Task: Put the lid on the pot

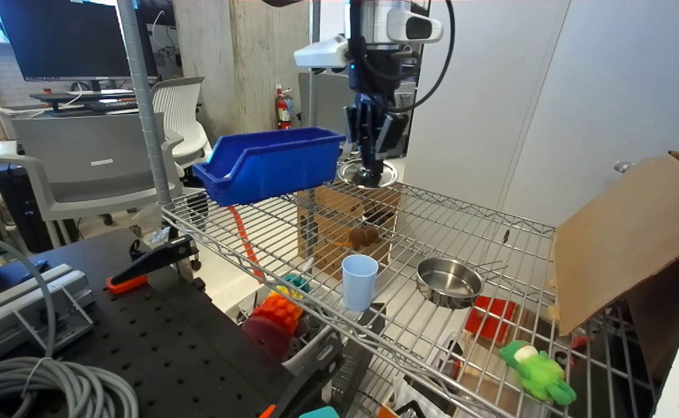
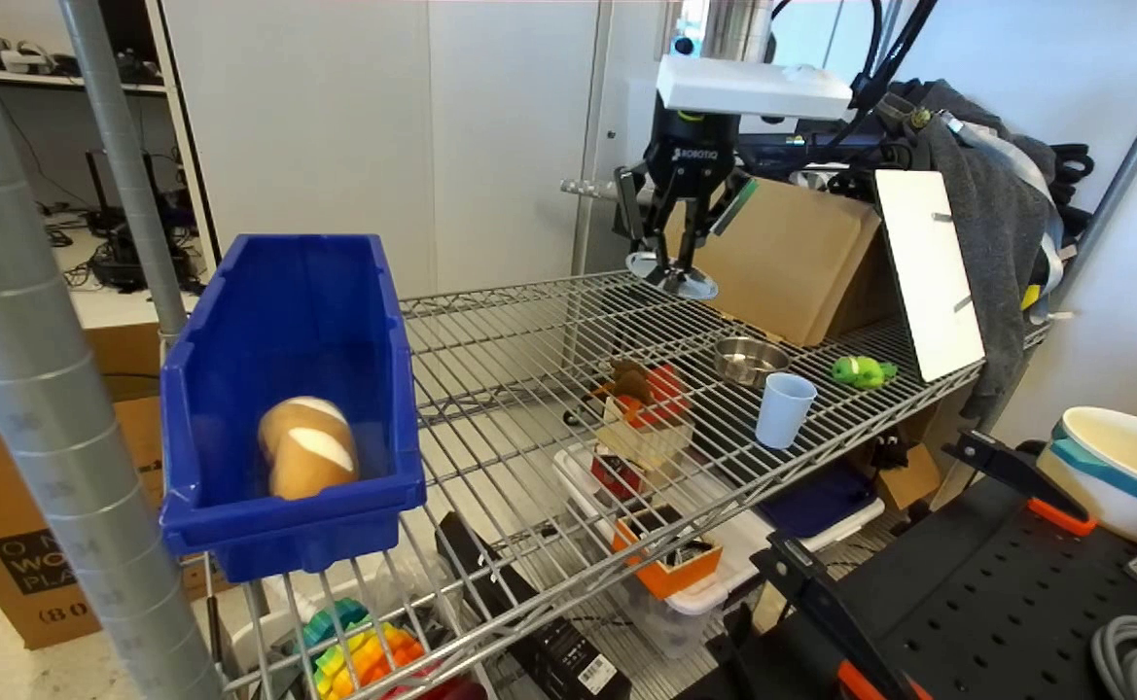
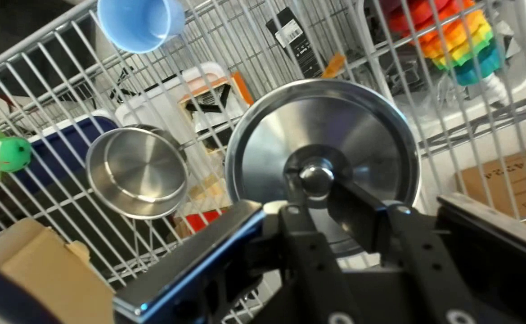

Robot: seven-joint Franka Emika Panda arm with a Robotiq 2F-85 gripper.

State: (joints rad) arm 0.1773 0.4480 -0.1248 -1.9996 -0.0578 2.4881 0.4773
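Note:
The silvery round lid (image 3: 267,139) hangs in the air under my gripper (image 3: 316,182). The two fingers are shut on the knob at its middle. In both exterior views the lid (image 1: 351,173) (image 2: 699,284) is above the wire shelf, slightly tilted, with the gripper (image 1: 372,165) (image 2: 671,262) pointing down at it. The steel pot (image 1: 448,297) stands open and upright on the shelf, apart from the lid. The pot also shows in an exterior view (image 2: 747,373) and to the left of the lid in the wrist view (image 3: 123,191). The fingertips partly cover the lid's centre.
A light blue cup (image 1: 359,284) stands near the pot on the wire shelf (image 2: 490,428). A green toy (image 1: 539,371) and a leaning cardboard box (image 1: 629,232) are on the pot's far side from the blue bin (image 2: 286,525). A shelf post (image 1: 142,104) rises beside the bin.

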